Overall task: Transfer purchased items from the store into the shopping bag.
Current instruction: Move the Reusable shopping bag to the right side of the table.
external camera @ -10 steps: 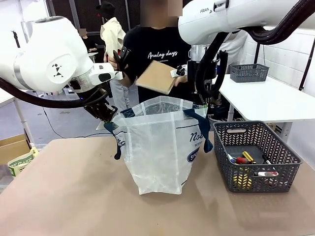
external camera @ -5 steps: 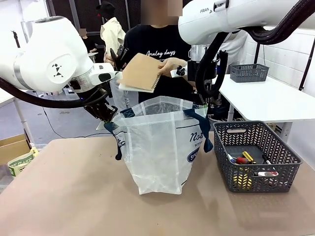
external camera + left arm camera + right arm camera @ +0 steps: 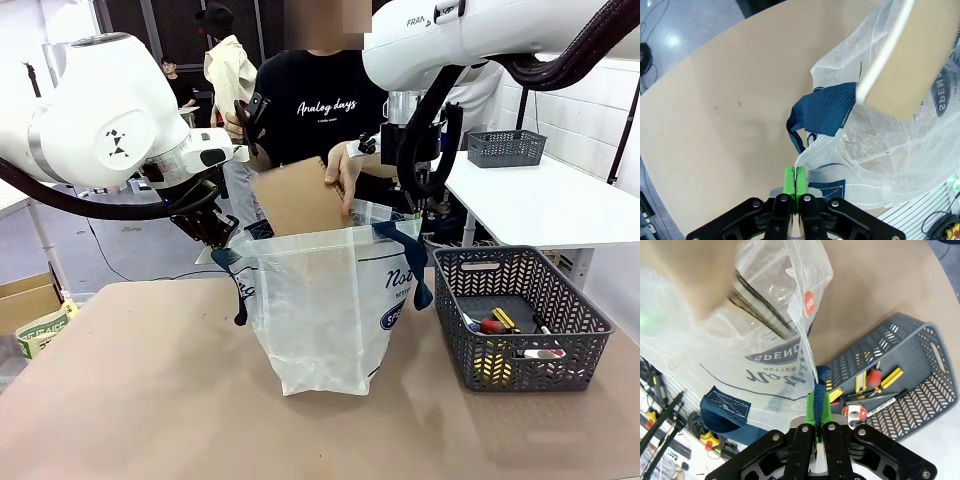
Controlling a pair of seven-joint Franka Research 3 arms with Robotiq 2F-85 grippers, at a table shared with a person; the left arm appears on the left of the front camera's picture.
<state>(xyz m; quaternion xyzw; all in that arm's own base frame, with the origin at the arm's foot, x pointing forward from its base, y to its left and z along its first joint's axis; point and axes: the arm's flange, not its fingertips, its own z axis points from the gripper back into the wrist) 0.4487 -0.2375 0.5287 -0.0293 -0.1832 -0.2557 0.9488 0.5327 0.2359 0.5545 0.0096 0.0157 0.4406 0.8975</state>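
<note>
The clear shopping bag with navy handles stands mid-table, its mouth held wide. My left gripper is shut on its left rim; in the left wrist view the green pads pinch the plastic edge beside a navy handle. My right gripper is shut on the right rim, with pads clamped on it. A person's hand lowers a tan notebook into the bag's mouth; the notebook hangs over the opening. The dark grey store basket sits to the right and holds yellow and red items.
A second small grey basket rests on the white table at the far right. A cardboard box stands off the table's left side. The person stands close behind the bag. The tabletop in front of the bag is bare.
The person's hand has swung the tan notebook from chest height down into the bag's mouth. Both grippers and the bag have stayed in place.
</note>
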